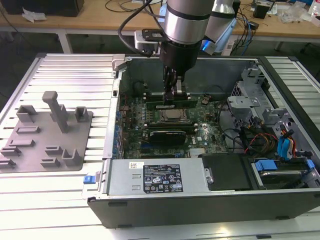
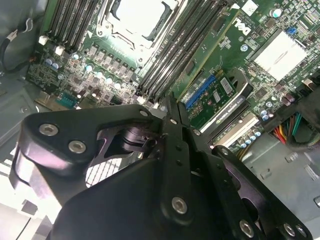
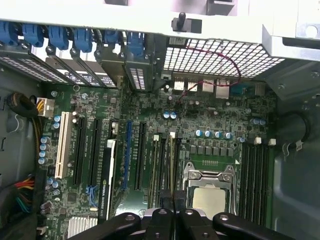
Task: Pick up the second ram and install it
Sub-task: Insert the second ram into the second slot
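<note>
While the arm reaches down into the open computer case [image 1: 200, 205], you see the tool [image 1: 172, 97] pinched nearly closed on the second ram [image 1: 186, 105]. The stick stands on edge at the memory slots [image 3: 161, 165], just beside the processor [image 1: 172, 116].

Arm [image 1: 186, 22] stands vertical overhead; gripper [image 1: 173, 96] points straight down, set low, fingers [image 3: 162, 216] pinched close on the second ram [image 1: 170, 105]
</note>
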You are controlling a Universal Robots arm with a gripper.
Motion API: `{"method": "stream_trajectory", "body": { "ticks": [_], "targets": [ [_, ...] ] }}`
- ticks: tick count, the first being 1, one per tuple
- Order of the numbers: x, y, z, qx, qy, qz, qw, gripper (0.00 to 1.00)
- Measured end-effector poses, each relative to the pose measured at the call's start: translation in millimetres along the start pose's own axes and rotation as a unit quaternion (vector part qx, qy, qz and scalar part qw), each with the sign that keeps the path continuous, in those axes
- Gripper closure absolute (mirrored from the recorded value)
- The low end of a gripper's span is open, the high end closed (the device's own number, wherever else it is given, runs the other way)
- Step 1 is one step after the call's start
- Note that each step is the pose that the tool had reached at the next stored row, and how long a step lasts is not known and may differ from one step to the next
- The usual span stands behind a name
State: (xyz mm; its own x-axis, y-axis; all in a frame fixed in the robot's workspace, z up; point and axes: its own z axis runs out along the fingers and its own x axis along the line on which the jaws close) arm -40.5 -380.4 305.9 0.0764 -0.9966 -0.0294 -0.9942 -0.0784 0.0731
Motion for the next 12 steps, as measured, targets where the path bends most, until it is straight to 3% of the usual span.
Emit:
{"method": "stream_trajectory", "body": {
  "ticks": [2,12],
  "targets": [
    [0.2,-0.5,6.0,0.0001,-0.0001,0.001,1.0,0.91],
    [0.4,-0.9,12.9,0.0,-0.0002,0.001,1.0,0.91]
  ]
}}
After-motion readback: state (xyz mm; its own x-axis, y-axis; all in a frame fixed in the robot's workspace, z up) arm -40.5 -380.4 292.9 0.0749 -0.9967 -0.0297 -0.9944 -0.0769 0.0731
